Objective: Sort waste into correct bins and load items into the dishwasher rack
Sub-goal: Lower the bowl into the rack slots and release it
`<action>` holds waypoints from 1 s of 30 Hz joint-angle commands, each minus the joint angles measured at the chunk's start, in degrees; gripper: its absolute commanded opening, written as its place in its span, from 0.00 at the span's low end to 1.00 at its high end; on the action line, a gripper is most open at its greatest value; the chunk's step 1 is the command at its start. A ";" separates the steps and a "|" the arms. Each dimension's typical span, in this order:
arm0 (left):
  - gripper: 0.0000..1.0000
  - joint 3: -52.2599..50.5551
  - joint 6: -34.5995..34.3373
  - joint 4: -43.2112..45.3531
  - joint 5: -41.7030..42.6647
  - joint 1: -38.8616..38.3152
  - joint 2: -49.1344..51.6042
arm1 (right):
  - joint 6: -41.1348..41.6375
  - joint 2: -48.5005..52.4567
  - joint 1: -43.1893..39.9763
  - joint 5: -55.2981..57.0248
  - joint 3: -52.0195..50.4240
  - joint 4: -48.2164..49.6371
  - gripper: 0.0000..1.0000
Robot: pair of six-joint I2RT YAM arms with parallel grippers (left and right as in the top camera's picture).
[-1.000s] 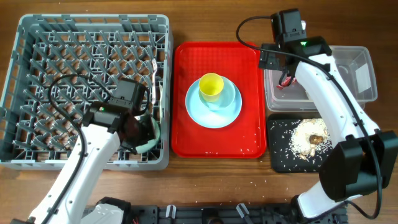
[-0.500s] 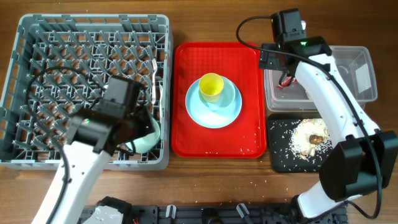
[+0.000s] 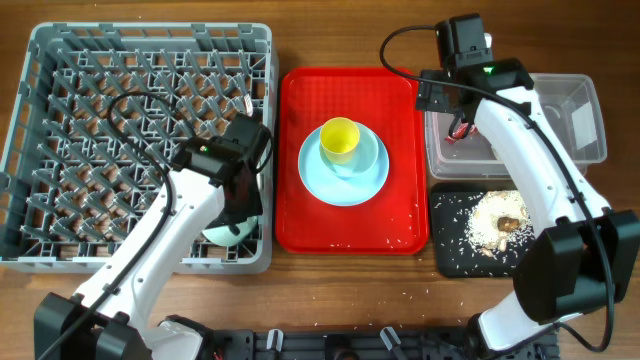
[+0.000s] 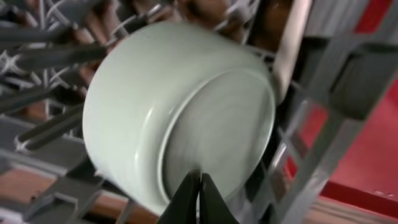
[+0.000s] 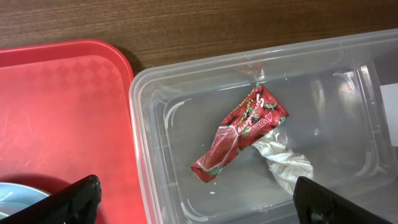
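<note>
Grey rack point(image 3: 150, 32) pegs crowd the pale green bowl point(image 4: 180, 106).

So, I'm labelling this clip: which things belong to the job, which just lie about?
Job: pale green bowl, grey lattice plastic rack, light blue plate, small yellow cup, crinkled red wrapper, clear plastic tub, shallow black tray.
Lying about: flat red tray.

From above, the left arm point(image 3: 170, 225) covers most of the pale green bowl point(image 3: 228, 233), and only its edge peeks out. Up close the bowl looks blurry. The white tissue point(image 5: 286, 165) lies partly under the red wrapper point(image 5: 239, 134). The blue plate point(image 5: 18, 198) is cut off at the picture's bottom edge
</note>
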 commanded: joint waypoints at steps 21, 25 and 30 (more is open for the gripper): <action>0.36 2.45 0.17 9.79 6.01 -0.11 -2.95 | -0.68 -0.42 -0.20 1.33 0.33 0.13 1.00; 0.46 2.43 2.19 12.96 6.21 -0.11 -2.62 | -0.68 -0.42 -0.20 1.33 0.33 0.13 1.00; 0.44 0.92 3.26 12.98 6.25 -0.13 0.44 | -0.68 -0.42 -0.20 1.33 0.33 0.13 1.00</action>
